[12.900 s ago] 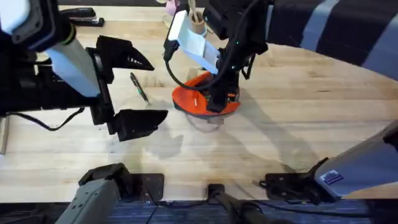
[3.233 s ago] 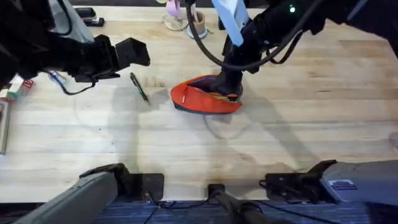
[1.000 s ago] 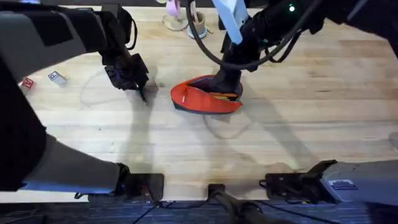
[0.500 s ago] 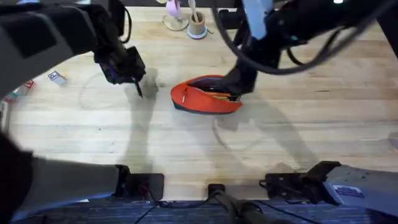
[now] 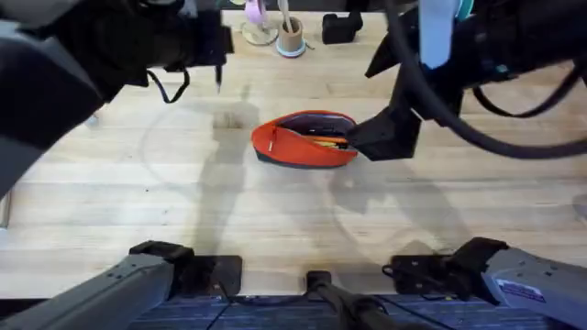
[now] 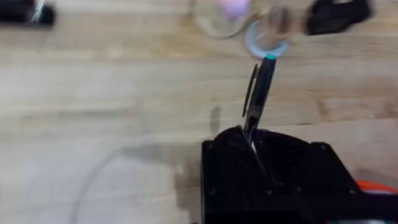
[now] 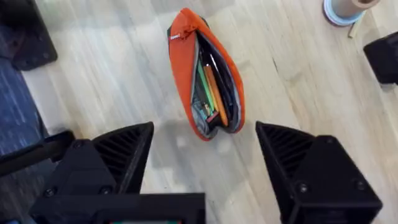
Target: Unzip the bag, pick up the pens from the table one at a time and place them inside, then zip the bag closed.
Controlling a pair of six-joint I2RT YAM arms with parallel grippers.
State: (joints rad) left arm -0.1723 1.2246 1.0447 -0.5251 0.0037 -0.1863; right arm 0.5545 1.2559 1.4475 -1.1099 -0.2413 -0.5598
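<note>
The orange-red bag (image 5: 298, 142) lies unzipped in the middle of the table (image 5: 275, 229). In the right wrist view the bag (image 7: 186, 74) gapes open with several pens and an orange stick inside. My left gripper (image 5: 213, 57) hangs raised over the back left of the table, shut on a slim dark pen (image 5: 218, 81). In the left wrist view that pen (image 6: 260, 90) sticks out from between my fingers (image 6: 249, 134). My right gripper (image 5: 393, 101) hovers open just right of the bag, its wide-spread fingers (image 7: 121, 155) holding nothing.
A cup of pale wooden sticks (image 5: 292, 37), a pink item (image 5: 253, 13) and a black object (image 5: 341, 27) stand along the back edge. The left wrist view shows the cup's blue rim (image 6: 267, 45) and a black stapler (image 6: 25, 12).
My left gripper has lifted the pen off the table and moved toward the back. My right gripper has come up and away from the bag's right end.
</note>
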